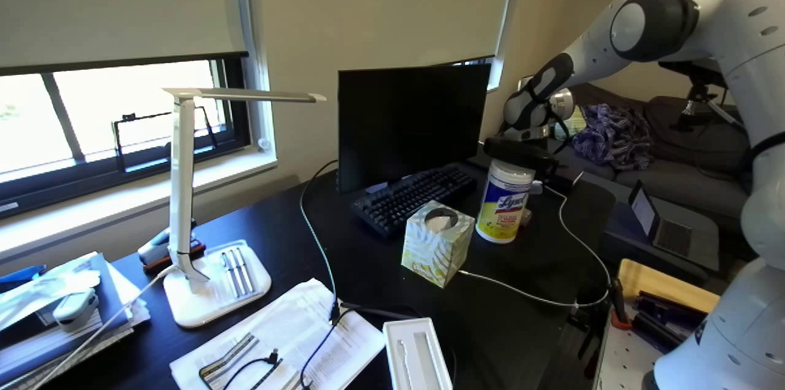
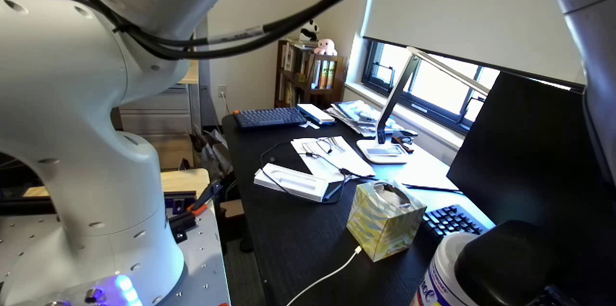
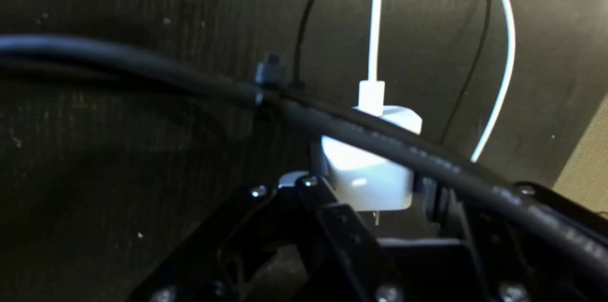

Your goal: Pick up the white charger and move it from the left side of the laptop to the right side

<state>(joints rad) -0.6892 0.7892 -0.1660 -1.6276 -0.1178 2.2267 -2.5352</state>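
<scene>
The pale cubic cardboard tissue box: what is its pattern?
Tissue box: leafy yellow-green stripes, clearest in an exterior view.

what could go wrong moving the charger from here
The white charger in the gripper trails a white cable that seems to lead toward the tissue box, so it might snag.
The Lysol tub appears close to the gripper in an exterior view; a sideways swing could tip it.
A black cable hides part of the charger in the wrist view, so a slip could go unnoticed.
</scene>
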